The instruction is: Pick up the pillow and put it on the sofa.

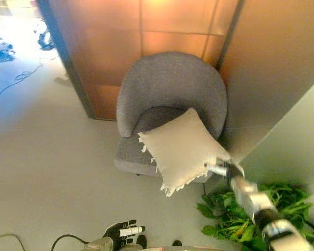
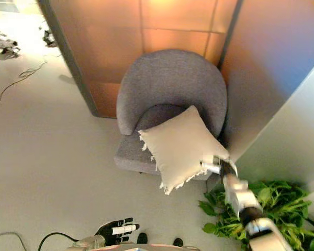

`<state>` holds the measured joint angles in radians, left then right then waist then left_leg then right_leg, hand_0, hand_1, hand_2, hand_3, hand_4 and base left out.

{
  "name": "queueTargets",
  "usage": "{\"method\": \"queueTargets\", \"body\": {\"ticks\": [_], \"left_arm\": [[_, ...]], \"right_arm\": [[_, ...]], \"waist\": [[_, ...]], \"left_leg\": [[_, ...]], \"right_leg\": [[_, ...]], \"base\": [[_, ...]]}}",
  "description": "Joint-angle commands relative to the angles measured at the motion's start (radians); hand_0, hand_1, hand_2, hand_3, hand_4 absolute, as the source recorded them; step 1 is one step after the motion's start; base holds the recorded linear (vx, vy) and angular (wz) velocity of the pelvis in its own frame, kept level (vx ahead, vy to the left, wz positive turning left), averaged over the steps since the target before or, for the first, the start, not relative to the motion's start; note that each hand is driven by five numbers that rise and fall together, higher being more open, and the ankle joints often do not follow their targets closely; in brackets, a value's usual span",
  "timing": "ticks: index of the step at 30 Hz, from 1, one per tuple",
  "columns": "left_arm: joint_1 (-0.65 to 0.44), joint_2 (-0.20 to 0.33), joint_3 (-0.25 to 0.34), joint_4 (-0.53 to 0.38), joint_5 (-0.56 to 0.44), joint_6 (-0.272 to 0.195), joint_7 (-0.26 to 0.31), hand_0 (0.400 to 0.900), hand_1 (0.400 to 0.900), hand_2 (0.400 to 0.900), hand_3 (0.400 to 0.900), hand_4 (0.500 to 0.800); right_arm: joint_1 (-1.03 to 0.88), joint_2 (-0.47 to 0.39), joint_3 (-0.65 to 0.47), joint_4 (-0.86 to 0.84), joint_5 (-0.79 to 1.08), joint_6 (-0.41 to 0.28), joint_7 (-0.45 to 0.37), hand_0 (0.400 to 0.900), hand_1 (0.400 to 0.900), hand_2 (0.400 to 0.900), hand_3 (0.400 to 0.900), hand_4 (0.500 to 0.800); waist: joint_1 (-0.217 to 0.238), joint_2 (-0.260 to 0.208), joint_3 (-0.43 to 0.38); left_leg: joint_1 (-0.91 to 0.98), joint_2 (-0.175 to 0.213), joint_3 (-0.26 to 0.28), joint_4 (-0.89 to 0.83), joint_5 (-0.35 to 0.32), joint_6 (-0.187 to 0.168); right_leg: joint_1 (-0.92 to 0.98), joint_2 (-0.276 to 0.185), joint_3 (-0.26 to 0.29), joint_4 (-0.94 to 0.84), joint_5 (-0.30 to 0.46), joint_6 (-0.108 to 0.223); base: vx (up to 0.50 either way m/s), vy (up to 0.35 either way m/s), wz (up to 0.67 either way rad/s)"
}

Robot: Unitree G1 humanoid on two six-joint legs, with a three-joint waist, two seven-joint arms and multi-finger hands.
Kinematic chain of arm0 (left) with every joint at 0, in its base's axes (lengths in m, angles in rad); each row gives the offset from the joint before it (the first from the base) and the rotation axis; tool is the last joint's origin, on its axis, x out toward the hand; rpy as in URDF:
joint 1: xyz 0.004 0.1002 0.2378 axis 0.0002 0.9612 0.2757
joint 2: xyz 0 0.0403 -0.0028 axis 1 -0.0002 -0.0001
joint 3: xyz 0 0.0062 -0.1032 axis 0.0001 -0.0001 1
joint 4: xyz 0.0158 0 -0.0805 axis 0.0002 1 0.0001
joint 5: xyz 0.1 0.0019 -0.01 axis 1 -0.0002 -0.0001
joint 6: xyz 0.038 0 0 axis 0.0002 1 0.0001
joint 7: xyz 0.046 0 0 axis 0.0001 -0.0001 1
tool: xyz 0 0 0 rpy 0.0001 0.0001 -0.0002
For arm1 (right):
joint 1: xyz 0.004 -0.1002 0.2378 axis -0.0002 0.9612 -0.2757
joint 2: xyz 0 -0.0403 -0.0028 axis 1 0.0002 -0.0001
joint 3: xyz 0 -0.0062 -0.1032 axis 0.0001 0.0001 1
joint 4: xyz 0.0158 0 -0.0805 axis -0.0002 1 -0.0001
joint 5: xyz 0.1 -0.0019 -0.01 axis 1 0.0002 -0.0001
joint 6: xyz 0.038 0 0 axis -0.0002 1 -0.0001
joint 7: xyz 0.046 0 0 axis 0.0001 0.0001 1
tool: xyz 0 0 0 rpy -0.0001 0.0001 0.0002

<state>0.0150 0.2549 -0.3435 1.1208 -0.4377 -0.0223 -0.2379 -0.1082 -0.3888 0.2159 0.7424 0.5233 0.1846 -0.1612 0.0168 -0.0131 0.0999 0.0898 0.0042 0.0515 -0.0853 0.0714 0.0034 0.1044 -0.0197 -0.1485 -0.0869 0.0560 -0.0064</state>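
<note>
The square cream fabric pillow with a fringed edge [image 1: 182, 150] leans tilted over the front edge of the rounded grey upholstered sofa chair [image 1: 170, 89]. The right hand [image 1: 223, 168] meets its lower right corner; its fingers are hidden, so I cannot tell their grip. The left hand [image 1: 121, 232] hangs low, fingers relaxed and holding nothing.

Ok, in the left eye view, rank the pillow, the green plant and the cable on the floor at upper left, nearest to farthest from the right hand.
1. The pillow: the right hand is at its lower right corner, over the grey sofa's seat.
2. The green plant: just below the hand, at lower right.
3. The cable: far across the floor, at upper left.
</note>
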Motion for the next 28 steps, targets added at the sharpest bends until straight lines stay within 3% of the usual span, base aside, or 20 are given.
{"method": "queueTargets", "body": {"ticks": [1,8,13,18,28], "left_arm": [[-0.06,-0.035,-0.003,0.025,-0.039,-0.072,-0.001,0.9,0.9,0.9,0.9,0.8],[-0.065,-0.045,0.033,0.074,-0.007,-0.089,-0.011,0.9,0.9,0.9,0.9,0.8],[-0.071,-0.041,0.044,0.113,0.025,-0.098,-0.039,0.9,0.9,0.9,0.9,0.8],[-0.072,-0.041,0.058,0.131,0.045,-0.1,-0.043,0.9,0.9,0.9,0.9,0.8],[-0.065,-0.028,0.07,0.138,0.053,-0.107,-0.042,0.9,0.9,0.9,0.9,0.8]], "right_arm": [[-0.032,0.058,-0.034,0.01,0.076,-0.177,0.022,0.9,0.9,0.9,0.9,0.8],[0.031,0.15,-0.055,0.325,0.094,-0.215,0.13,0.9,0.9,0.9,0.9,0.8],[0.034,0.167,-0.081,0.493,0.087,-0.186,0.202,0.9,0.9,0.9,0.9,0.8],[0.041,0.168,-0.098,0.554,0.055,-0.161,0.214,0.9,0.9,0.9,0.9,0.8],[0.036,0.167,-0.098,0.581,0.054,-0.176,0.249,0.9,0.9,0.9,0.9,0.8]], "waist": [[0.004,-0.024,-0.029],[-0.005,-0.009,-0.025],[0.0,-0.003,-0.031],[0.003,0.0,-0.039],[-0.004,0.011,-0.044]], "left_leg": [[0.023,0.014,0.022,-0.002,-0.086,-0.038],[0.027,0.007,0.025,0.002,-0.086,-0.025],[0.032,0.002,0.019,0.005,-0.09,-0.019],[0.04,-0.003,0.009,0.004,-0.094,-0.015],[0.044,-0.01,0.004,0.012,-0.097,-0.007]], "right_leg": [[0.007,-0.039,-0.002,0.05,-0.063,0.071],[0.008,-0.032,0.014,0.056,-0.062,0.07],[0.01,-0.028,0.017,0.064,-0.067,0.068],[0.018,-0.025,0.019,0.064,-0.07,0.068],[0.014,-0.023,0.038,0.079,-0.076,0.066]], "base": [[-0.03,0.003,-0.15],[-0.01,0.006,-0.09],[0.01,0.007,-0.05],[0.02,0.002,-0.06],[0.01,0.003,-0.03]]}}
